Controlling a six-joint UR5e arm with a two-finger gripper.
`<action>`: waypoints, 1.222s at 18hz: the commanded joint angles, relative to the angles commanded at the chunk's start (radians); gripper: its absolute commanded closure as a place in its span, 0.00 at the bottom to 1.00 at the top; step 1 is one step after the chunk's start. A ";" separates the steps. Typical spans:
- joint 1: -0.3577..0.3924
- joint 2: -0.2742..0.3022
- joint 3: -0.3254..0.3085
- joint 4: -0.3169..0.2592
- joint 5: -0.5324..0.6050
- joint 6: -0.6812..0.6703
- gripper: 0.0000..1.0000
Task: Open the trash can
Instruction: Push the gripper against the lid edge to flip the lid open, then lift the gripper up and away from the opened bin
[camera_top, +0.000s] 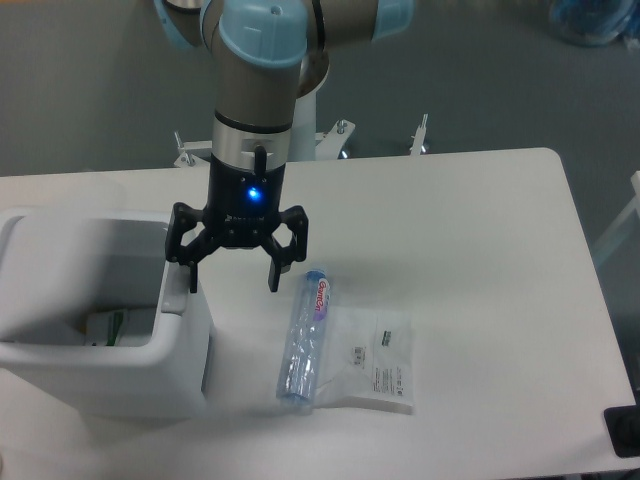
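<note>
One red-lettered label on clear bottle

A clear bottle lies beside a plastic packet.

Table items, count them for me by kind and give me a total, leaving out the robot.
Trash can: 1
Plastic bottle: 1
Clear plastic bag: 1
Total: 3
</note>
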 joint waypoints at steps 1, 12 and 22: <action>0.002 0.000 0.000 0.000 0.000 0.000 0.00; 0.052 0.015 0.077 0.000 0.002 0.011 0.00; 0.156 0.002 0.157 -0.014 0.173 0.230 0.00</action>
